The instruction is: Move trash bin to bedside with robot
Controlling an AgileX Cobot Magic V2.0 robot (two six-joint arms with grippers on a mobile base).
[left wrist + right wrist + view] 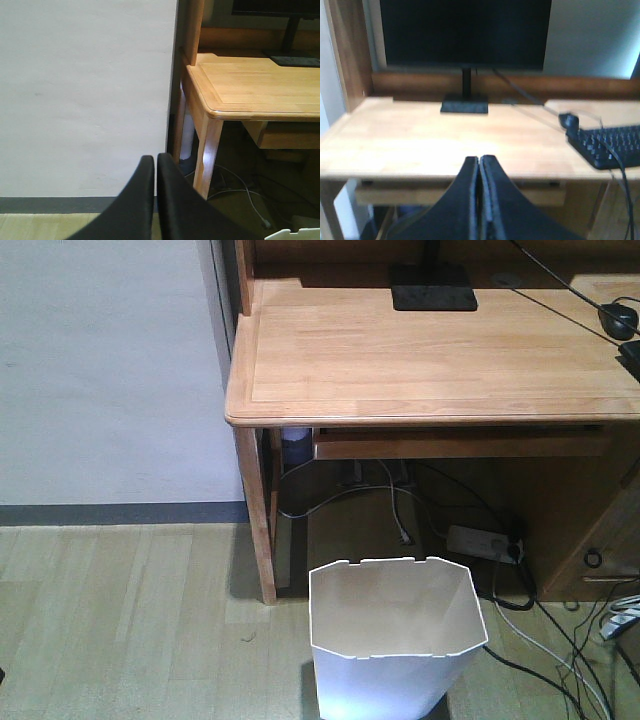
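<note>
Bright glare on desk (435, 145), rt view blurry.

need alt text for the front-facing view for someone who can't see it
A white thin-walled plastic trash bin with an angular notched rim stands open on a pale plank floor, just in front of a light wooden desk. Under the desk lie tangled cables and a white power strip; a black monitor base sits on the desktop.

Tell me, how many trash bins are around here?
1. The white trash bin stands on the floor in front of the wooden desk, near its front corner leg. Others may be outside the pictures.
</note>
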